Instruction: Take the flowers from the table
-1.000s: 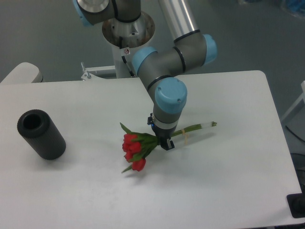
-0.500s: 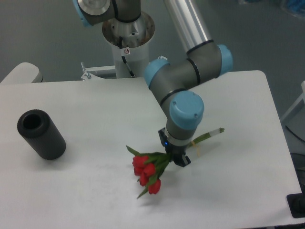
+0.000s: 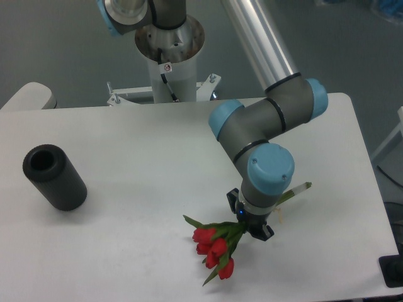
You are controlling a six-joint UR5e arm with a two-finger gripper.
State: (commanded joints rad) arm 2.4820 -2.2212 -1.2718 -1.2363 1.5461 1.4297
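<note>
White and matte, the table point(image 3: 126, 251) is filling most of the view, with grey floor showing past its far edge. Nearest the camera, the flowers point(image 3: 214, 246) are hanging from the pincer point(image 3: 250, 228), their red buds drooping down and to the camera-left of it, green leaves spreading around them. The pincer is pinching the stems just behind the leaves, its dark fingers pressed in on the bunch from both sides. Whether the buds are brushing the table or hanging just clear of it cannot be told from this angle. On the other side of the pincer, the long green stem end point(image 3: 296, 192) is poking out up and to the camera-right, slanting away from the wrist, and a pale band is showing faintly near the pincer on that side. Directly above the pincer, the arm's blue-capped wrist joint point(image 3: 271, 178) is pointing downward, with grey links bending back toward the far side of the table. Well apart from the pincer, far off to camera-left, a black cylinder point(image 3: 54, 177) is standing upright on the table, its open end facing up. Behind everything, the arm's base column point(image 3: 169, 56) is standing beyond the far table edge
</note>
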